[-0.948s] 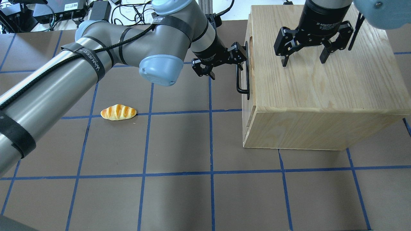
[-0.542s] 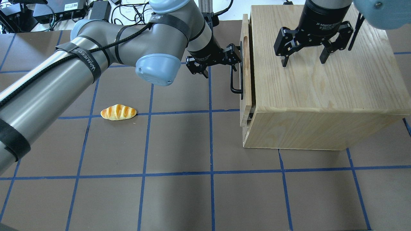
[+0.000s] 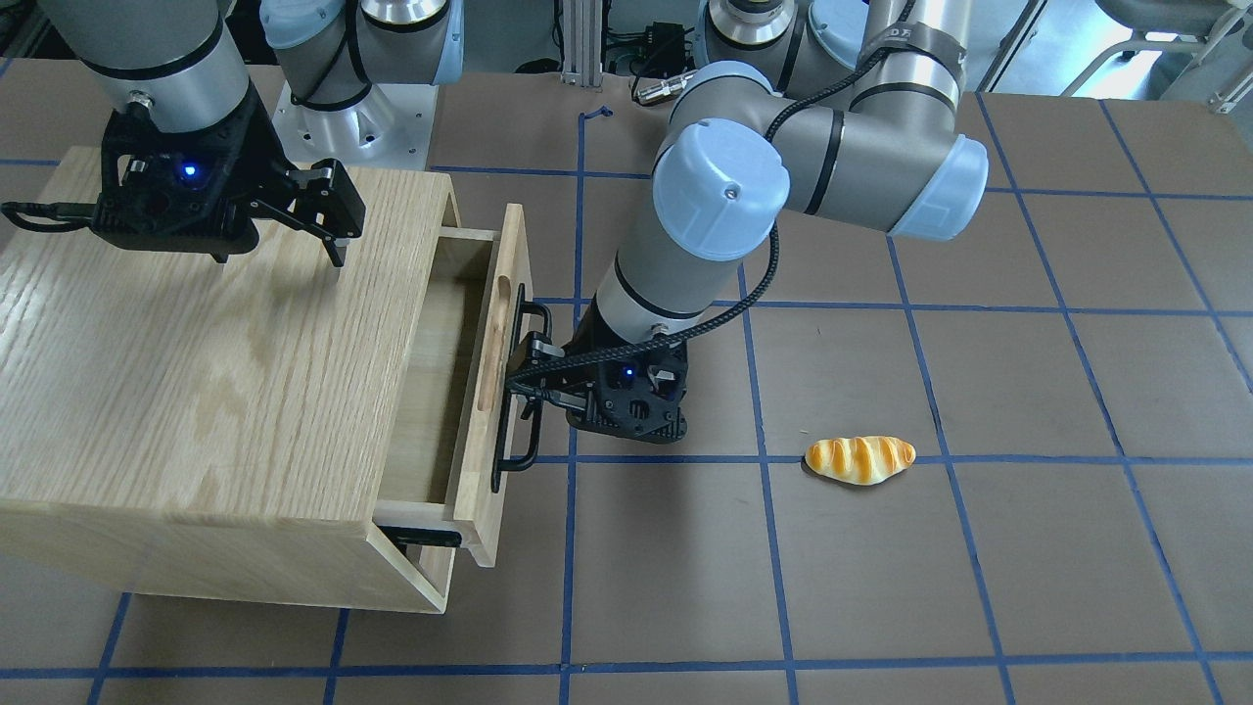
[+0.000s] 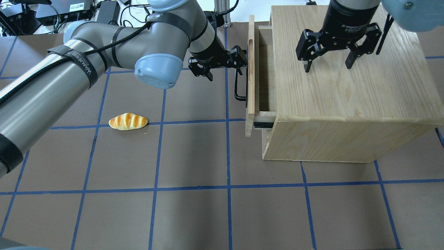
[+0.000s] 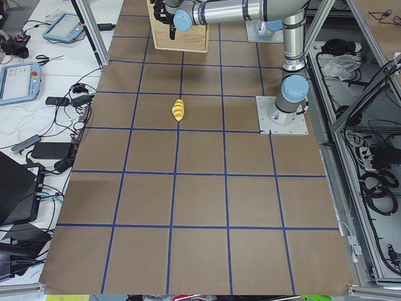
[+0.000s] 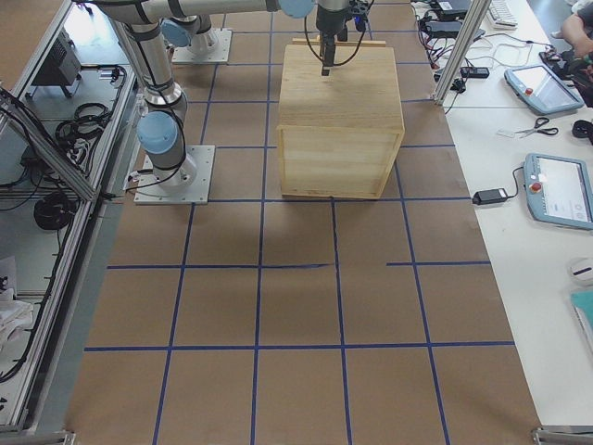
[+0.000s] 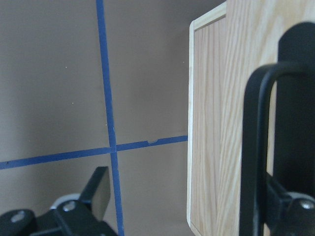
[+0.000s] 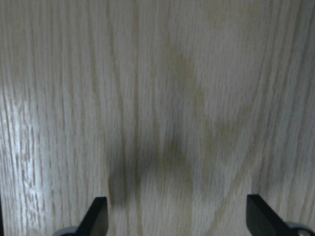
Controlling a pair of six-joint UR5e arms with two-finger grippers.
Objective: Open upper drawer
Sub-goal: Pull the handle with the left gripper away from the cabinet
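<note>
Upper drawer is out further toward 9 o'clock; our left gripper hooks its handle, jaws wide; right gripper jaws wide, empty.

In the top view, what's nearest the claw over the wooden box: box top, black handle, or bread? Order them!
1. box top, just under the right gripper
2. black handle, to its left
3. bread, far off left
</note>
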